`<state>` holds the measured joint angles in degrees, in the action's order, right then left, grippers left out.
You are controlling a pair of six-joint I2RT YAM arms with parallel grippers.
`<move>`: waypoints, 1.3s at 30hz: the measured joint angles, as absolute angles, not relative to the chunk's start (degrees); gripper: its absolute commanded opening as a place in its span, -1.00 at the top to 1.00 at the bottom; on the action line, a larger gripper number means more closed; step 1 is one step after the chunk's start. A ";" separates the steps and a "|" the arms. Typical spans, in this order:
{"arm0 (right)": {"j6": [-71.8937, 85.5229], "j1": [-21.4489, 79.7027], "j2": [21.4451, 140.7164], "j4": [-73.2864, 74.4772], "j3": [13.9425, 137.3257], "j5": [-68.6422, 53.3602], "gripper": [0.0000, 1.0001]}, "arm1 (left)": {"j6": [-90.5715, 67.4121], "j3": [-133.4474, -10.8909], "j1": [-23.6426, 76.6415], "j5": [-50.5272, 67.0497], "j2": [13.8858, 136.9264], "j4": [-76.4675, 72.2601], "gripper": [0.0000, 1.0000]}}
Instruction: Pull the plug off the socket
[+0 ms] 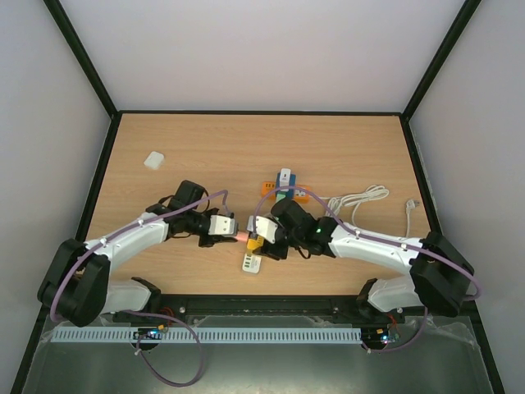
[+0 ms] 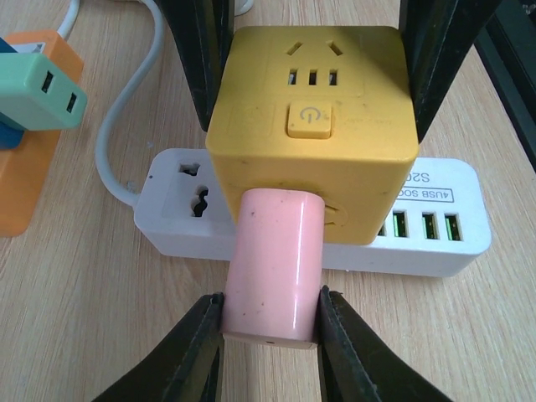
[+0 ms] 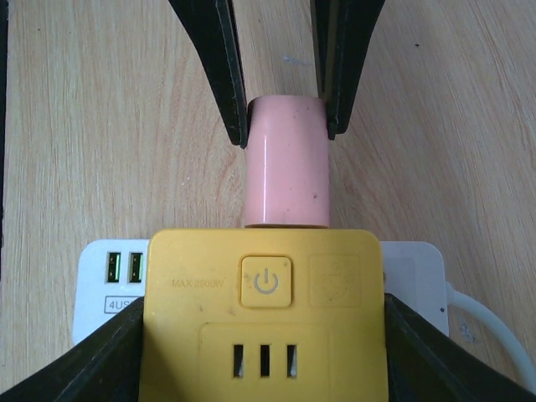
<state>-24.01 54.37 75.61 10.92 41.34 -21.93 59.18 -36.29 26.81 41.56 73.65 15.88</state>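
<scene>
Left end effector [image 2: 270,328] pinches the plug [image 2: 272,260], which sits in the socket [image 2: 311,126] clamped by the right end effector [image 3: 264,360]. A crooked pull could slip the grip, or perhaps drag the strip [image 2: 435,230].

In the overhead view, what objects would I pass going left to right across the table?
small white block → pink plug → yellow socket cube → orange block → coiled white cable
</scene>
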 measured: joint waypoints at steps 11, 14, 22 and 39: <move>-23.94 54.50 78.72 10.90 43.44 -21.98 0.62 | 61.73 -35.62 24.49 42.09 73.65 16.34 0.95; -23.81 54.52 79.18 10.68 43.66 -22.02 0.63 | 63.09 -35.62 23.29 43.20 74.04 16.86 0.95; -23.33 54.65 80.14 11.84 43.81 -22.00 0.66 | 68.36 -35.77 18.57 44.01 76.31 20.03 0.95; -22.90 54.02 79.15 14.87 43.90 -21.65 0.46 | 69.80 -36.88 9.78 38.59 77.62 25.15 0.95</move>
